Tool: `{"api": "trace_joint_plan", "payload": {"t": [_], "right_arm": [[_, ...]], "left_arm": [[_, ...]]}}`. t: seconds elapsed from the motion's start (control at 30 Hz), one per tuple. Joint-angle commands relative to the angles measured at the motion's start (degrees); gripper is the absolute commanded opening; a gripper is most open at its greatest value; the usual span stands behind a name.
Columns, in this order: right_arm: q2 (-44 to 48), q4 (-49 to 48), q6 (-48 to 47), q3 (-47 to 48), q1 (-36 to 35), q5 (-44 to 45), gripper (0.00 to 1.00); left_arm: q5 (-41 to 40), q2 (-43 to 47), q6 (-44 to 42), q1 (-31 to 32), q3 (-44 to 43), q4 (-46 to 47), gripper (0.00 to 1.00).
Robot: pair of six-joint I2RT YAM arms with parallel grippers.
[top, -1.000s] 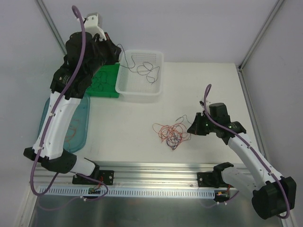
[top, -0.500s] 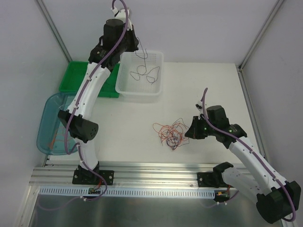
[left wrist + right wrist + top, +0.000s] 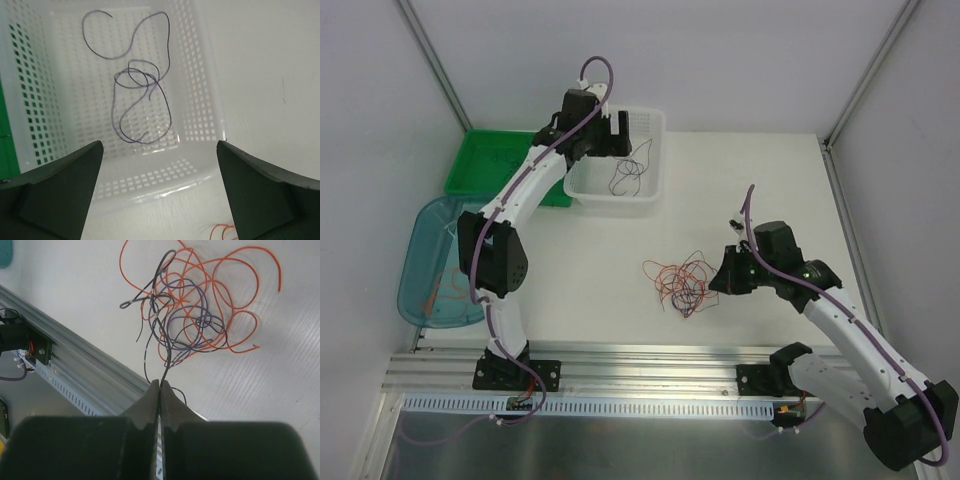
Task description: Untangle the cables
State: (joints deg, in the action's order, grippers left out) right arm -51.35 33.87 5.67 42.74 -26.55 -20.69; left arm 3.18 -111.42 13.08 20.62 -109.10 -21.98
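Observation:
A tangle of orange, purple and black cables lies on the white table in front of the right arm. My right gripper is shut on one black cable that leads up out of the tangle. Over the white basket my left gripper hangs open and holds nothing. Thin purple cables lie loose on the basket floor.
A green tray stands left of the basket. A teal bin at the table's left edge has orange strands in it. An aluminium rail runs along the near edge, and frame posts stand at the back corners.
The left arm swung from above the green tray to the basket. Its gripper opened and let a purple cable drop in. The right gripper edged slightly left, still shut.

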Motion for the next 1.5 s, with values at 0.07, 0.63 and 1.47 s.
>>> {"api": "trace_joint_plan", "payload": {"t": [0.07,0.63,1.47], "right_arm": [[-0.5,-0.1,-0.8,5.8,-1.7,-0.6,0.02],[-5.8,4.0,-2.4,35.5,-4.5,-0.5,0.02],[-9.7,-23.3,9.9,38.6,-6.5,-2.5,0.04]], "left_arm": [[9.2,17.6,-1.2,4.7,13.6,1.8,0.99],[5.9,56.0,4.5,26.8,55.6,6.3,0.98],[7.0,61.9,3.5,27.1,60.1,17.7,0.98]]}}
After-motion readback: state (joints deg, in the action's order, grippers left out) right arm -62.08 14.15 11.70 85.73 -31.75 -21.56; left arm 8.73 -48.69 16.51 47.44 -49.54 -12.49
